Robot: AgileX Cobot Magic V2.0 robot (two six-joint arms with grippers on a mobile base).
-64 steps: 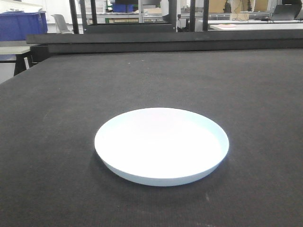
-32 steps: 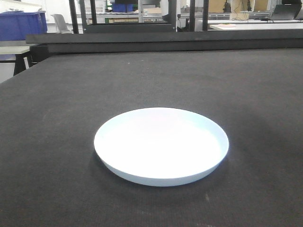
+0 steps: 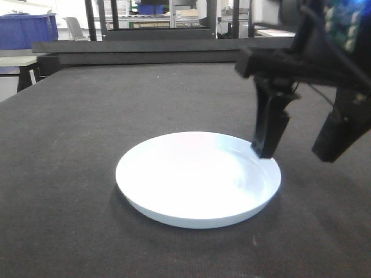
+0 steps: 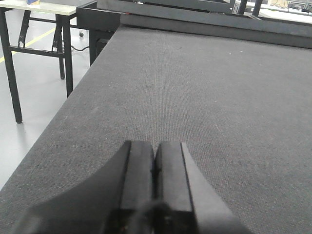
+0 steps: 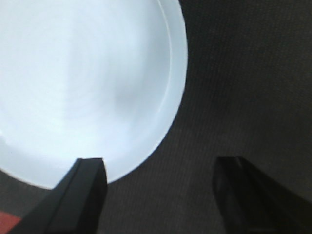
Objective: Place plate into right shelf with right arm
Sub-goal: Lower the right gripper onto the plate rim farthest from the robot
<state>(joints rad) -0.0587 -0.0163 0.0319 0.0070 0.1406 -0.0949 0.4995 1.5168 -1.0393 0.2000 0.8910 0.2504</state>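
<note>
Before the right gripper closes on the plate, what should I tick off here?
1. Right gripper open: ok.
2. Its fingers astride the plate rim, one inside, one over the table: ok.
3. The plate lying flat: ok.
4. Left gripper shut, nothing but table in its view: ok.
5. Fingers low enough to catch the rim: cannot tell.
6. Right shelf in view: not ok.

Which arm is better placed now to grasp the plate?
Right. The right pincer is open astride the plate rim; the left pincer is shut over the table, with no plate in its view.
</note>
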